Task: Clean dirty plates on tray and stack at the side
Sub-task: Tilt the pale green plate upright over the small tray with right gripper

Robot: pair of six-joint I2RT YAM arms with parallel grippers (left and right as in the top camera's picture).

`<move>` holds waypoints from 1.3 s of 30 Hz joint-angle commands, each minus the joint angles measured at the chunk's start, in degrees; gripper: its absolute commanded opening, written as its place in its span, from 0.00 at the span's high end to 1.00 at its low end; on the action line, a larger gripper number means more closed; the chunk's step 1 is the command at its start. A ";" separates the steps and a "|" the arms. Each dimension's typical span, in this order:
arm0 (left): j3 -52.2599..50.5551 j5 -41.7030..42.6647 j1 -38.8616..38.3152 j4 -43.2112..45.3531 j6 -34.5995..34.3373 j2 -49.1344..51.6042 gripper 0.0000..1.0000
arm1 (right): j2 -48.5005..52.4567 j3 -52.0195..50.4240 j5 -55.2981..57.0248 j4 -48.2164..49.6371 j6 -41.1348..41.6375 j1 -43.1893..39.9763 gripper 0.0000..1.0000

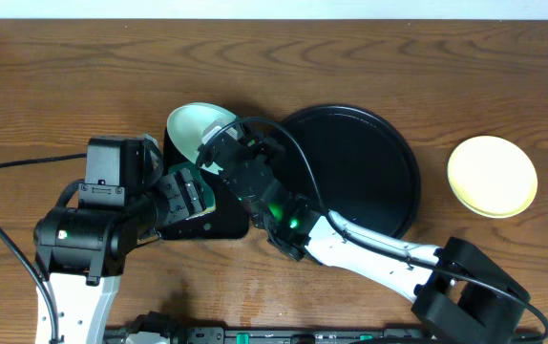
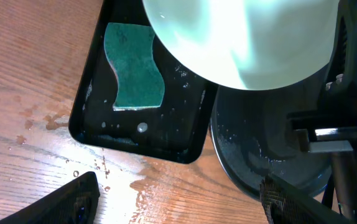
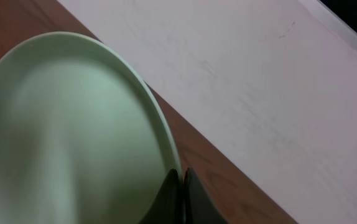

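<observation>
**A:** Closest in, what was the right gripper doing?

**B:** The right gripper (image 3: 180, 190) had its fingers pressed together on the rim of the mint plate (image 3: 73, 137). It held the plate tilted above the far end of the small tray (image 2: 166, 140), just left of the round tray (image 1: 369, 162).

**A:** And the left gripper?

**B:** The left gripper (image 2: 178, 186) hung empty with its fingers spread wide, near the sponge (image 2: 135, 65) lying in that small tray.

**A:** So how far along was the job?

**B:** Well along, I judged. The round tray lay bare, and a yellow plate (image 1: 492, 176) sat on the table (image 1: 64, 76) at the right. I could not tell whether another plate lay beneath it, and no third plate showed. The mint plate was not yet set down beside the yellow one.
</observation>
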 commanded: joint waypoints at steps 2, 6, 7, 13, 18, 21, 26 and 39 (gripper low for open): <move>1.42 0.33 0.31 -0.13 0.76 -0.09 0.16 | -0.96 0.79 -0.83 0.52 2.64 -0.50 0.99; 1.42 0.33 0.31 -0.15 0.76 -0.09 0.16 | -1.01 0.79 -0.83 0.83 2.64 -1.70 0.99; 1.42 0.33 0.31 -0.15 0.76 -0.09 0.16 | -1.07 0.79 -0.85 0.98 2.64 -2.14 0.99; 1.42 0.33 0.31 -0.15 0.76 -0.09 0.16 | -1.18 0.79 -0.85 1.90 2.67 -4.09 0.99; 1.42 0.33 0.31 -0.13 0.76 -0.09 0.16 | -1.22 0.79 -0.83 2.51 2.67 -4.26 0.99; 1.42 0.33 0.28 -0.15 0.76 -0.09 0.16 | -1.29 0.79 -0.79 2.97 2.62 -4.28 0.99; 1.42 0.33 0.31 -0.15 0.76 -0.09 0.16 | -1.29 0.79 -0.42 2.84 2.64 -4.17 0.99; 1.42 0.33 0.31 -0.15 0.76 -0.09 0.16 | -3.80 0.79 -0.42 2.01 2.82 -4.17 0.99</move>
